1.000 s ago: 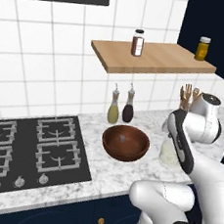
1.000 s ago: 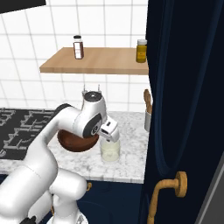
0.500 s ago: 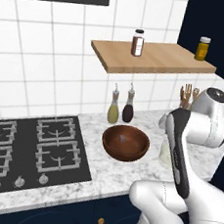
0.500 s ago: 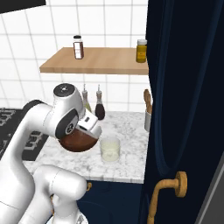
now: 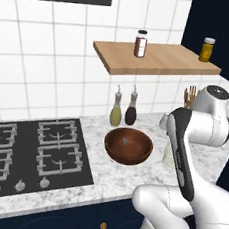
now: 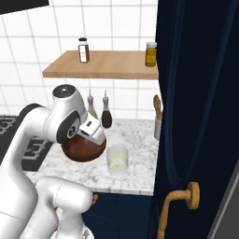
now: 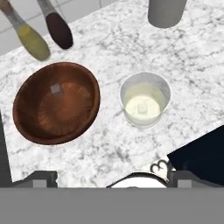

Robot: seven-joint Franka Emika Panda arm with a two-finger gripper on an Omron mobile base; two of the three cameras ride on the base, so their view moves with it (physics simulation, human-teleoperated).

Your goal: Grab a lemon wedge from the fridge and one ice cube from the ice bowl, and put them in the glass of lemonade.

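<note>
The dark brown wooden ice bowl sits on the marble counter with one pale ice cube inside it. Just to its right stands the glass of lemonade, and a small whitish cube floats in its liquid. My gripper hangs high above both, open, its fingertips far apart with nothing between them. From the base, the bowl lies left of my forearm, and the glass stands right of my hand, which covers part of the bowl. The lemon wedge and the fridge are out of view.
Two slim oil bottles stand behind the bowl. A white utensil holder is behind the glass. The wooden shelf with jars hangs overhead. The stove lies left. A navy cabinet door with a gold handle rises close on the right.
My hand has lifted off from just above the glass and swung left and up, toward the bowl. The glass and bowl have stayed in place.
</note>
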